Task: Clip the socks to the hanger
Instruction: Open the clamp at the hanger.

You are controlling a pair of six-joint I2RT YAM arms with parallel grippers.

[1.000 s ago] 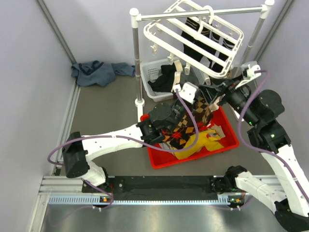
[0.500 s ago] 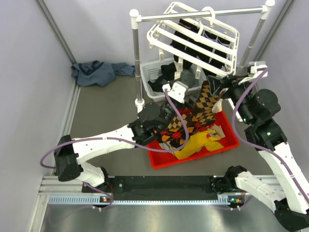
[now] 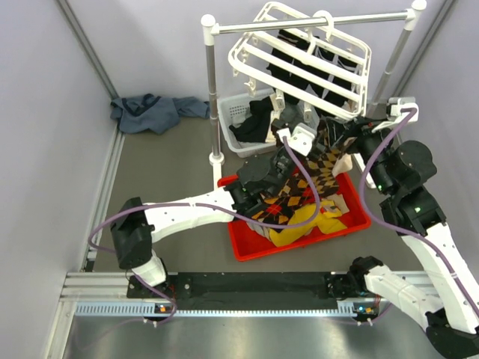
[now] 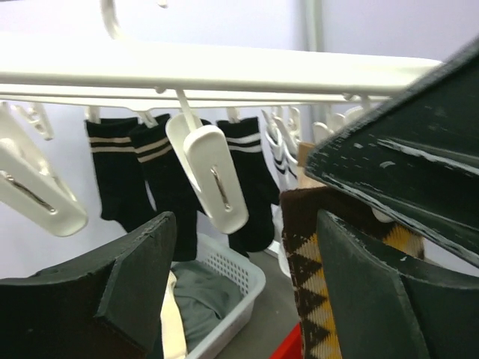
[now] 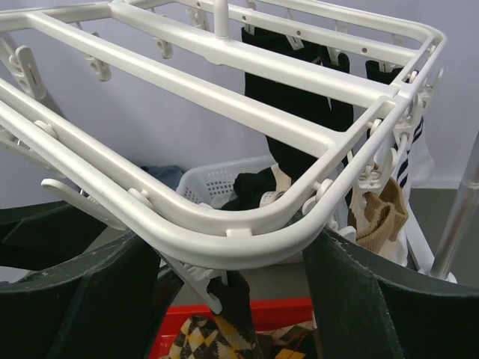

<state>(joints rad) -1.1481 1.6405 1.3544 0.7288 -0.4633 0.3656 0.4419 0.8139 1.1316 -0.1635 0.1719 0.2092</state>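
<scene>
The white hanger (image 3: 314, 52) hangs from the rack's rod and carries black striped socks. A brown, tan and cream argyle sock (image 3: 320, 163) hangs from its near edge down into the red tray (image 3: 241, 248). In the right wrist view a clip (image 5: 191, 278) under the frame's corner (image 5: 247, 224) grips the sock's dark cuff (image 5: 241, 310). My right gripper (image 5: 232, 299) is open, with a finger on each side of that corner. My left gripper (image 4: 239, 292) is open, with the sock (image 4: 308, 277) against its right finger (image 4: 382, 307). More argyle socks (image 3: 281, 206) lie in the tray.
A white basket (image 3: 238, 112) of dark clothes stands under the hanger by the rack's post (image 3: 212, 90). A yellow cloth (image 3: 303, 223) lies in the tray. A blue cloth (image 3: 153, 112) lies at the back left. Black striped socks (image 4: 247, 179) and empty clips (image 4: 213, 179) hang near my left gripper.
My left gripper has opened wider at the hanger's near edge beside my right gripper. The hanger has swung to a new tilt.
</scene>
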